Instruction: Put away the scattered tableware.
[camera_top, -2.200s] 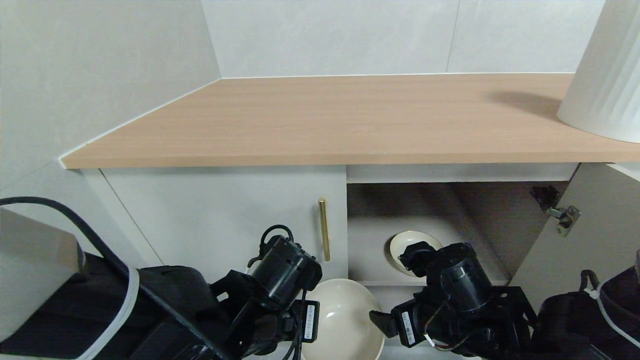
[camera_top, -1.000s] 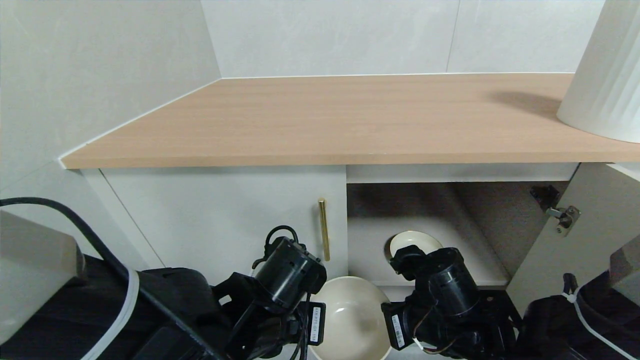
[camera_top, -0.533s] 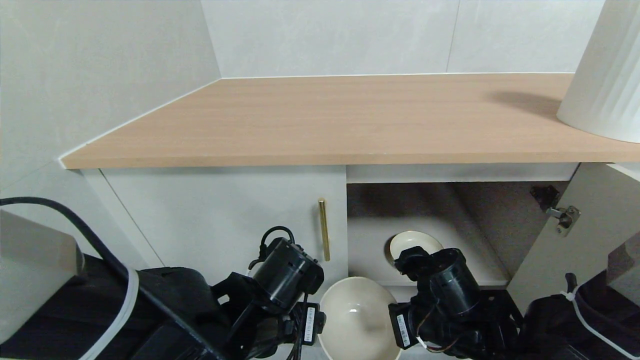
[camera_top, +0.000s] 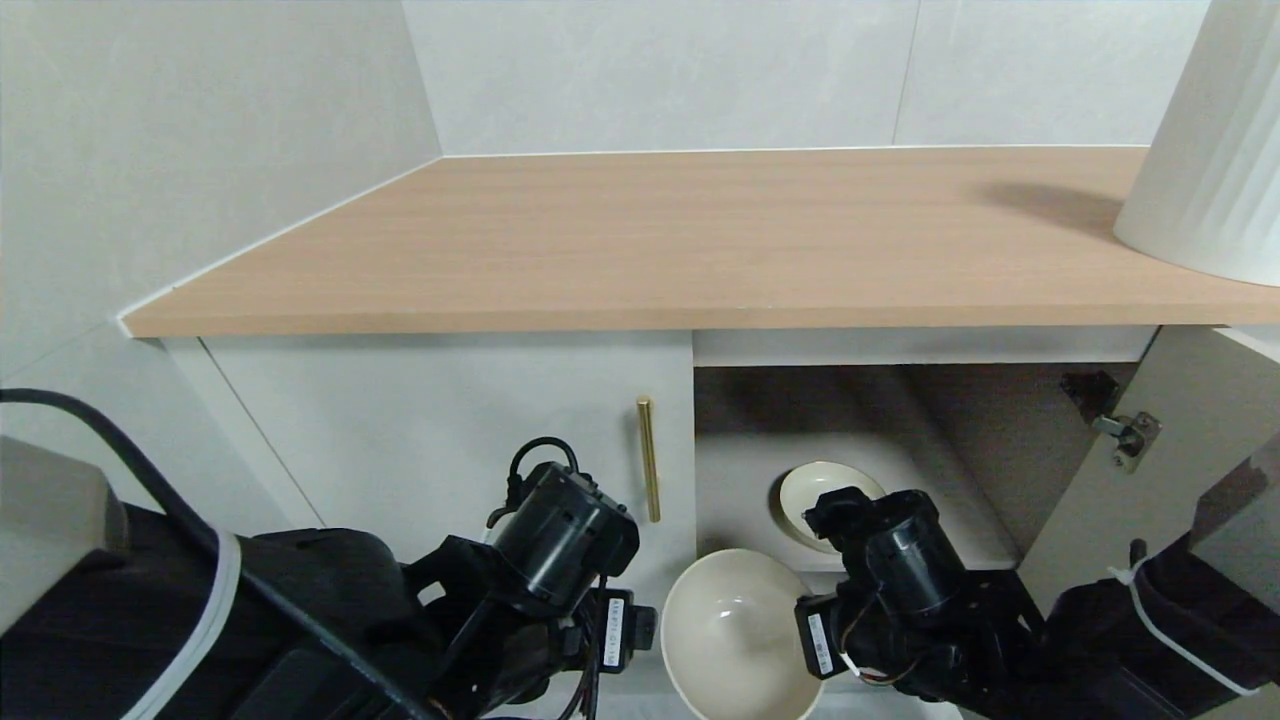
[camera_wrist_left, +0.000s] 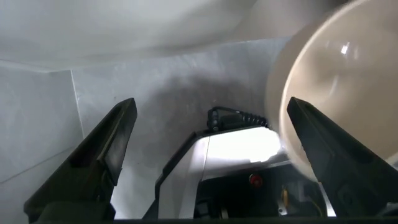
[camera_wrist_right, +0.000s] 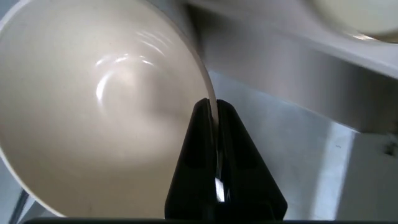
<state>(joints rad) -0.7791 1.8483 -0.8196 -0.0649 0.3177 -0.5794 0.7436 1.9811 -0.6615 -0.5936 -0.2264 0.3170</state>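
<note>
L end effector (camera_wrist_left: 211, 112) is hanging low in front of the closed L cabinet door (camera_top: 440, 440), fingers spread wide w/ nothing between them, probably standing off so it isn't blocking the R arm's way. The door's brass handle (camera_top: 647, 458) is sitting at approx 11 o'clock from the bowl (camera_top: 735, 635). The bowl is hovering in the air at the head view's 6 o'clock, just outside the front edge of the open compartment. It's facing mouth-up and tipping slightly. Being round it has no real long axis, and its centre axis is running near vertical. R end effector (camera_wrist_right: 211, 115) is pinching the rim at the bowl's 3 o'clock side, one finger inside and one outside. That grip is leaving the base free for setting down on the shelf (camera_top: 740, 500). A small dish (camera_top: 825, 490) is lying on that shelf at 1 o'clock from the bowl, so the bowl is prob. going beside or onto it. The open door (camera_top: 1150, 480) is standing at 3 o'clock. The worktop (camera_top: 650, 240) above is carrying a white ribbed vessel (camera_top: 1210, 150) at 2 o'clock.
</note>
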